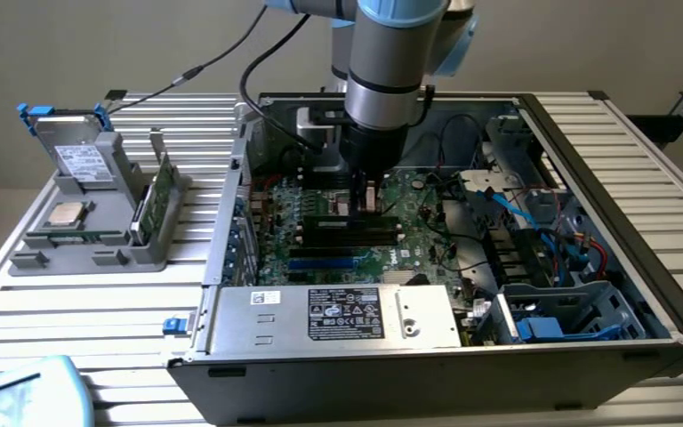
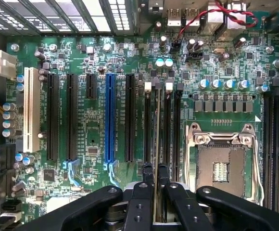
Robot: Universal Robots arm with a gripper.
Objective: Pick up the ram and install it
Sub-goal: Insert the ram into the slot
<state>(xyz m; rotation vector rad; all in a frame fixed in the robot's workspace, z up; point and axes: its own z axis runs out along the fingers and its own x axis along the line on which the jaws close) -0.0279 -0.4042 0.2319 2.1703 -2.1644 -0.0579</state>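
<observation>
Gripping the ram (image 2: 157, 130) by its flat faces, the gripper (image 2: 156, 169) has its black metal fingers (image 2: 144, 192) clamped on it above the green motherboard (image 2: 96, 144). The ram shows edge-on as a thin, stiff, pale strip. Its long axis runs parallel to the black plastic memory slots (image 2: 147, 125) beside the square silver processor socket (image 2: 221, 163); whether it touches a slot I cannot tell.

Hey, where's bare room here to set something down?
Bare table slats between the gray holder and the near edge, on the exterior view's left of the computer case. Inside the case it's crowded: arm, motherboard, cables.
</observation>
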